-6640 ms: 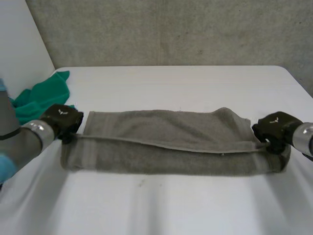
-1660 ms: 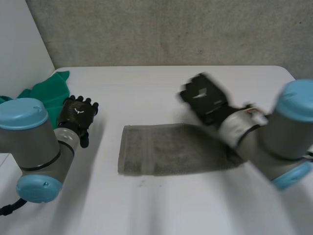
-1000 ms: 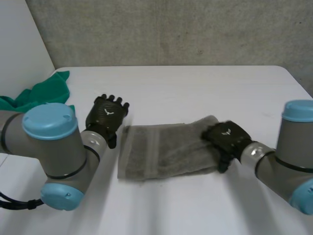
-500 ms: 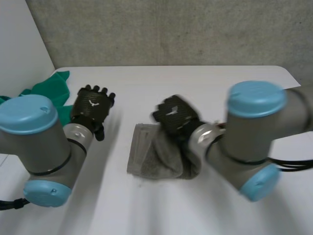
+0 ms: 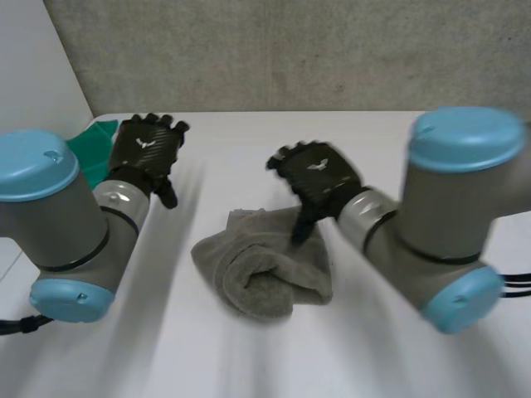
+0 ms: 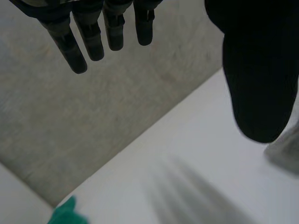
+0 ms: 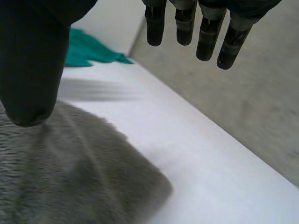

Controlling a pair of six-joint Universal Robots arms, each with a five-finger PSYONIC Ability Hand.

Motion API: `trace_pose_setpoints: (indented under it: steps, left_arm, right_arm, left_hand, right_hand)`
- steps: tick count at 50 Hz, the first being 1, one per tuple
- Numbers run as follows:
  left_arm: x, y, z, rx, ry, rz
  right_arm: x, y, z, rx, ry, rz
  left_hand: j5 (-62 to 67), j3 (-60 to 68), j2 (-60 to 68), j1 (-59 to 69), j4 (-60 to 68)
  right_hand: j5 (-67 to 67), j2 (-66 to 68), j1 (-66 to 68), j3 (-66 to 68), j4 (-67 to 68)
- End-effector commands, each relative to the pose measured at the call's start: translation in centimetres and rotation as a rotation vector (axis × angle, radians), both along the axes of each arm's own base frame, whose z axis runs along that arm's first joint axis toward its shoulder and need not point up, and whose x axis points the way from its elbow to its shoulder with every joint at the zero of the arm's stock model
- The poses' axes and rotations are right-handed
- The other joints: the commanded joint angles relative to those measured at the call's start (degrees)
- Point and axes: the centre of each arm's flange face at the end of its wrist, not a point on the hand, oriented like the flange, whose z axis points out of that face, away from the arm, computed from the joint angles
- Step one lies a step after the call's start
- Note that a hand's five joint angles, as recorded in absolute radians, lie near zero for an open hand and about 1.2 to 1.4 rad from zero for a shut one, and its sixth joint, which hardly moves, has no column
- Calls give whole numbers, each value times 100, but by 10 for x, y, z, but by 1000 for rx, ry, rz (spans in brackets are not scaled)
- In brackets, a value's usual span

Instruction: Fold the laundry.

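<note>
While both arms hung over the white table (image 5: 249, 141), the grey terry towel (image 5: 264, 269) lay near its middle as a thick, lumpy folded bundle, with a rounded fold showing on its six o'clock side. From where I stood, the black left hand (image 5: 149, 149) was raised off the table at about ten o'clock from the towel and well apart from it. Its fingers (image 6: 88, 32) were straight and spread wide, with the thumb set apart, and it held nothing. The black right hand (image 5: 317, 176) hovered at about one o'clock from the towel, just above its far edge. Its fingers (image 7: 187, 23) were straight and relaxed too, gripping nothing. Its thumb pointed down at the towel's nap, though I could not tell whether the tip touched the cloth. A rumpled green cloth (image 5: 90, 151) lay toward the table's nine o'clock edge, partly hidden behind the left arm and well apart from the towel. Beyond the table's twelve o'clock edge stood a rough grey wall (image 5: 290, 50).
</note>
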Motion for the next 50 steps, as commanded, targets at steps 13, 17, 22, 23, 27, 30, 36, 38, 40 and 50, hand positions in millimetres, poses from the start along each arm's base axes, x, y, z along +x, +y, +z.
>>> trace_pose_setpoints:
  steps: [13,17,22,23,27,30,36,38,40,50]
  left_arm:
    - [-24,42,-12,137,66,-124]
    - [-5,34,-12,138,60,-32]
    - [13,25,-17,149,60,29]
    - [18,22,-19,156,58,46]
    - [27,17,-25,171,54,77]
    - [30,14,-26,171,57,89]
    - [31,13,-26,171,62,91]
    - [31,13,-25,169,61,91]
    - [30,14,-25,168,62,89]
    - [30,15,-26,174,60,88]
  right_arm:
    - [-28,5,-21,102,59,21]
    - [-19,16,-25,87,86,79]
    - [4,38,-32,32,119,177]
    - [13,45,-38,7,144,217]
    - [31,61,-48,-66,198,304]
    - [39,65,-57,-102,223,337]
    - [59,72,-66,-191,245,380]
    - [61,68,-65,-214,246,360]
    - [61,59,-60,-249,243,304]
    - [8,21,-30,-255,247,66]
  left_hand:
    - [-251,-149,-114,-71,-132]
    - [-285,-182,-148,-104,-165]
    - [-290,-187,-153,-109,-170]
    - [-290,-187,-153,-109,-170]
    - [-290,-187,-153,-109,-170]
    - [-290,-187,-153,-109,-170]
    - [-290,-187,-153,-109,-170]
    - [-290,-187,-153,-109,-170]
    - [-290,-187,-153,-109,-170]
    - [-290,-187,-153,-109,-170]
  right_hand:
    - [-388,-250,-133,-212,-312]
    - [-388,-250,-133,-212,-312]
    - [-146,-7,109,31,-70]
    - [-11,127,244,165,65]
    - [124,262,379,300,200]
    - [611,750,866,788,687]
    - [2744,2883,2999,2921,2820]
    - [4154,4293,4409,4331,4230]
    - [6293,6431,6547,6469,6368]
    - [6612,6750,6867,6788,6688]
